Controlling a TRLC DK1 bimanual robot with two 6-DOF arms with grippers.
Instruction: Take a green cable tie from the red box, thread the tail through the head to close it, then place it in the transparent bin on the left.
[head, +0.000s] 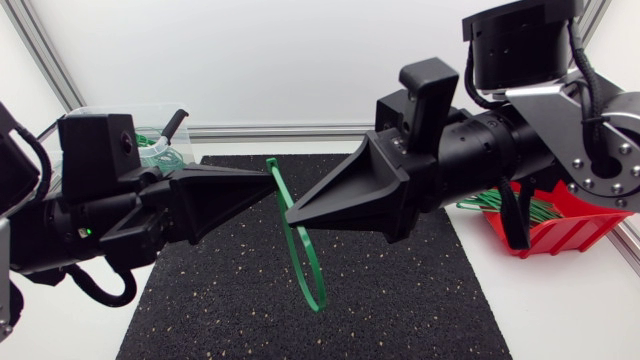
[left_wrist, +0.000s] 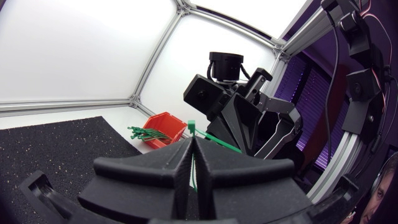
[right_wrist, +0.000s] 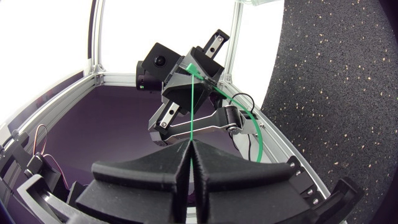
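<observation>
Your right gripper (head: 292, 214) nearest, raised mid-table over black mat (head: 400, 310), fingers pressed together on green cable tie (head: 308, 268). Your left gripper (head: 264, 187) faces it tip to tip, fingers likewise clamped on same tie, slightly higher up strap. Tie's free length curves down from both tips toward mat. Red box (head: 565, 232) holding spare ties (left_wrist: 144, 132) sits under right arm. Transparent bin (head: 150, 135) sits behind left arm.
</observation>
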